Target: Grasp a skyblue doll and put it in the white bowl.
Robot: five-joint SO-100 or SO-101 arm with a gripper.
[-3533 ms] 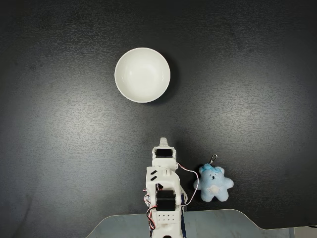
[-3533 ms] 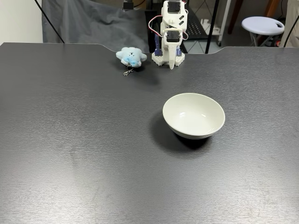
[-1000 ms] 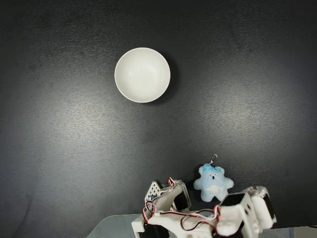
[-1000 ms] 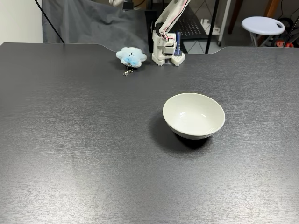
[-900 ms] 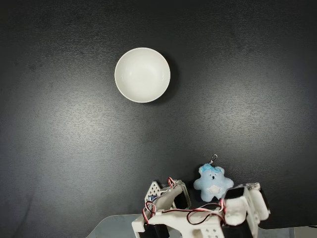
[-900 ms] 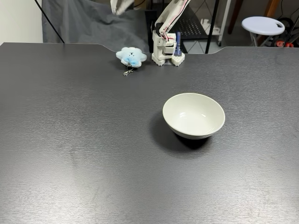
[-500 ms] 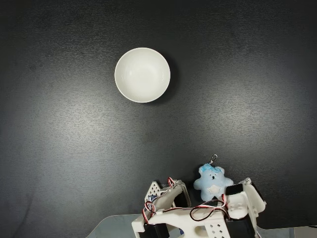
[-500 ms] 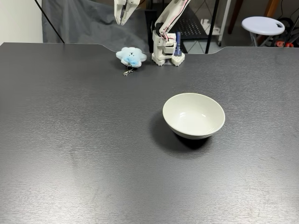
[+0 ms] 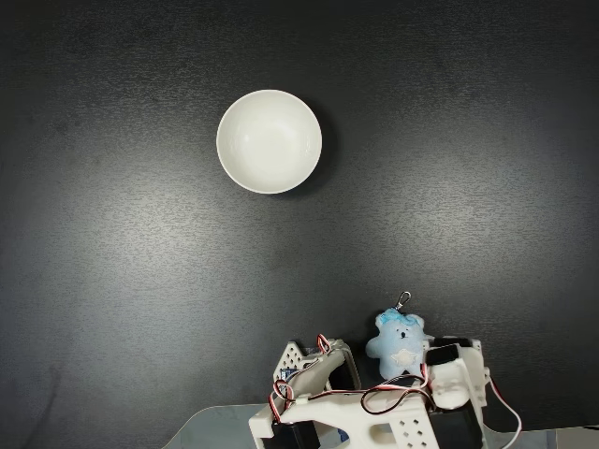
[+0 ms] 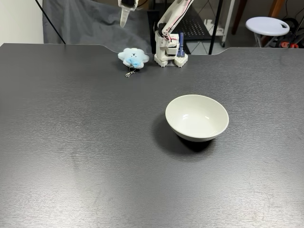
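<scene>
The skyblue doll (image 9: 401, 343) is found lying flat on the dark tabletop (image 10: 95, 142), close to the arm's base (image 10: 167, 53) and well apart from the white bowl (image 10: 197, 117), which stands empty nearer the middle of the tabletop. The doll is judged to be light, soft and compressible, with fluffy pile that should give under pressure and offer good friction; no fragility is expected. A small metal clasp (image 9: 403, 299) projects from the head end and is judged too thin and loose to serve as a hold. The plump body across the belly is considered the best place to be taken, with one finger on each side, and pressed in firmly enough that the pile does not slip. In a fixed view the fingers (image 10: 124, 18) are seen hanging above the doll, clear of it and pointing downward, slightly toward the far edge of the tabletop; nothing is held. They appear drawn close together, with little or no gap visible, so a wider opening is judged necessary before descent. In the other fixed view the arm's wrist housing (image 9: 454, 379) overlaps the doll's right side.
</scene>
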